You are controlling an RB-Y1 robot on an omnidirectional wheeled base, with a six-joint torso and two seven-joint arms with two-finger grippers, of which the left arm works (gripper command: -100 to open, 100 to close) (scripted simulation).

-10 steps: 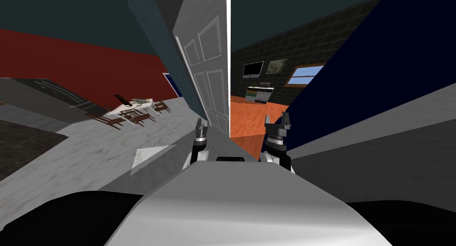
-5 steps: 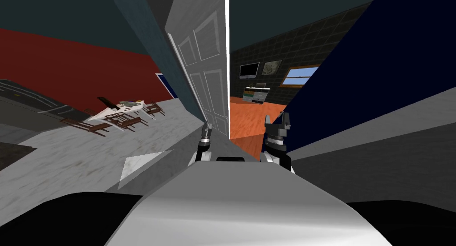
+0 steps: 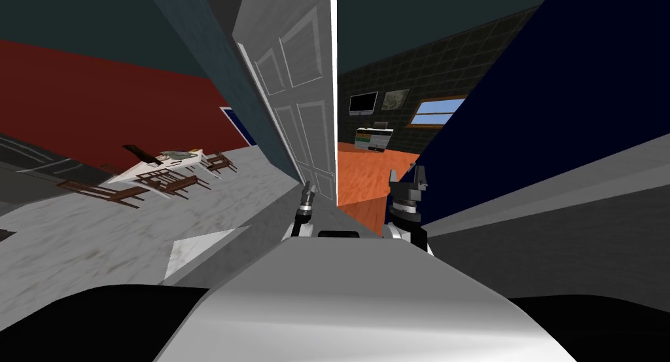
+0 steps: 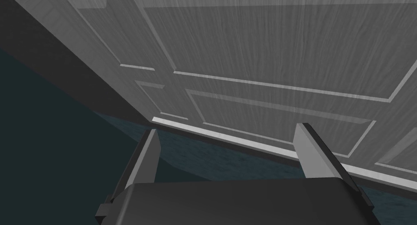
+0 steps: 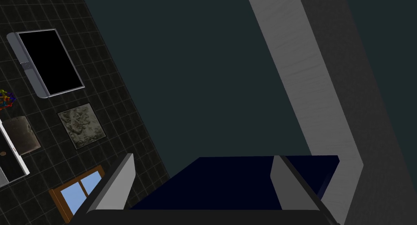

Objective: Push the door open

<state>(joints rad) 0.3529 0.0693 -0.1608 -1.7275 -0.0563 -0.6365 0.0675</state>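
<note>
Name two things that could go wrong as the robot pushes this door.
The open left gripper sits low by the door, near its free edge: the thin fingers could slip past it or jam. The right gripper is close to the blue wall: moving forward could scrape it.

Legible text, labels, brands, numbers, signs: none recorded. The door, the wall screen and the framed picture are entered as unmarked. Any markings on the distant shelf unit are too small to be read.
</note>
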